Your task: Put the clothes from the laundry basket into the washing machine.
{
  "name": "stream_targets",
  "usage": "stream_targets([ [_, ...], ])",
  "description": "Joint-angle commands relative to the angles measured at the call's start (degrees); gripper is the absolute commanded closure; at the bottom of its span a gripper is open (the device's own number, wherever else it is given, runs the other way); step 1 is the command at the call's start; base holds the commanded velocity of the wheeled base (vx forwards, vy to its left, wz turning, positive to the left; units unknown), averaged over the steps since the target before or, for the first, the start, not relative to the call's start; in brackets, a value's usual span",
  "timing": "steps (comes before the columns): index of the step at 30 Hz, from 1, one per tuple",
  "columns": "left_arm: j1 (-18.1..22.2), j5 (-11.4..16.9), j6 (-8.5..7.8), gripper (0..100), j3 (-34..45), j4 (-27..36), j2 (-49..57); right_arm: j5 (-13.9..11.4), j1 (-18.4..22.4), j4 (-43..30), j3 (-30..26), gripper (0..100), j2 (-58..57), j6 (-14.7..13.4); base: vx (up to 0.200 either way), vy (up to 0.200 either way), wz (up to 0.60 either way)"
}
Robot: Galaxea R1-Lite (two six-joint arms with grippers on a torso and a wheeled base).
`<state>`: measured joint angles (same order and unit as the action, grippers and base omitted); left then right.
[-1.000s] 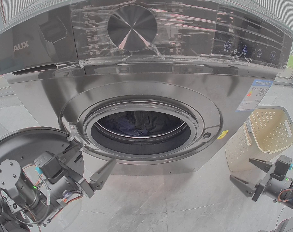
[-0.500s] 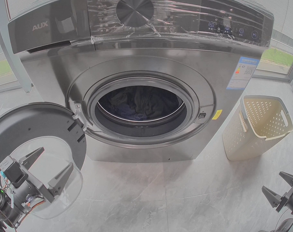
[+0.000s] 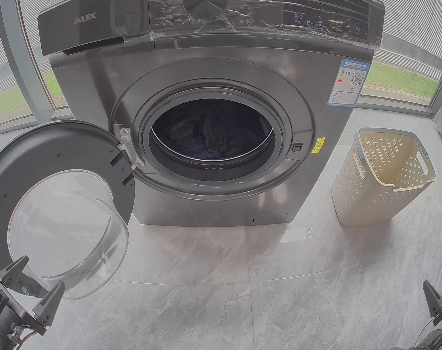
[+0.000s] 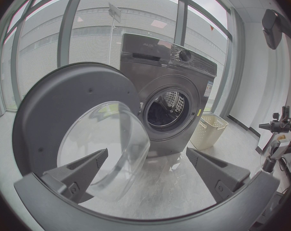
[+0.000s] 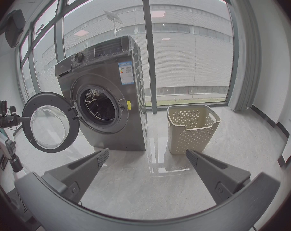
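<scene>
Looks basically done: dark clothes [image 3: 208, 130] sit inside the washing machine [image 3: 206, 64], door [image 3: 50, 171] swung out to 9 o'clock keeping the mouth clear, laundry basket [image 3: 376, 190] at 3 o'clock looks empty, so left gripper [image 4: 147, 150] and right gripper [image 5: 147, 153] hang low, fingers apart, holding nothing.

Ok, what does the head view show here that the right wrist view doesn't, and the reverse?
Head view alone: both fingers of the open left gripper, low on the robot's left. Right wrist view alone: the washing machine seen at an angle with its side panel. Both: the machine with that door swung open, dark clothes in the drum, the cream laundry basket and the open right gripper.
</scene>
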<state>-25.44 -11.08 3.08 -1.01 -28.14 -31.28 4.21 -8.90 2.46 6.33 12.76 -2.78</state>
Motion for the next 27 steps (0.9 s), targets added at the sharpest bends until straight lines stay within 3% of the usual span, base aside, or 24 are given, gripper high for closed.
stream_targets([
  [1,3.82,0.27,0.70,0,1.01,3.79,9.31,0.10,2.83,-0.44,-2.02,0,-6.26,0.05,-0.200,0.000,0.00],
  [5,8.22,1.24,0.78,0,1.01,10.82,17.13,-0.07,3.19,0.79,-6.15,0,-7.23,-0.12,-0.100,0.000,0.00],
  [8,13.49,4.84,0.61,0,1.01,18.56,24.51,0.36,3.27,0.79,-6.24,0,-7.14,-0.21,0.000,0.000,0.00],
  [11,15.51,7.13,0.43,0,1.01,23.21,26.27,0.72,3.98,0.26,-6.06,0,-7.23,0.32,0.000,0.000,0.00],
  [15,17.18,7.13,0.61,0,1.01,24.01,26.10,0.98,7.49,-0.09,-5.98,0,-9.51,2.87,-0.100,0.000,0.00],
  [18,22.98,7.74,0.08,0,1.01,24.27,26.97,-3.85,8.37,-3.34,-6.06,0,-12.59,2.96,-0.200,0.000,0.00],
  [20,25.62,8.71,-0.62,0,1.01,25.76,29.26,-4.56,8.28,-3.52,-5.98,0,-12.41,3.04,-0.100,0.000,0.00],
  [21,25.62,8.71,-0.62,0,1.01,25.76,29.26,-4.56,8.28,-3.52,-5.98,0,-12.41,3.04,0.000,0.000,0.00],
  [22,25.53,10.29,-2.38,0,0.48,29.98,31.28,-4.29,8.20,-3.61,-5.98,0,-12.41,2.78,0.000,0.000,0.00],
  [27,25.27,10.20,-2.29,0,1.01,27.96,31.19,-4.47,8.20,-3.52,-5.98,0,-12.68,3.13,0.000,0.000,0.00],
])
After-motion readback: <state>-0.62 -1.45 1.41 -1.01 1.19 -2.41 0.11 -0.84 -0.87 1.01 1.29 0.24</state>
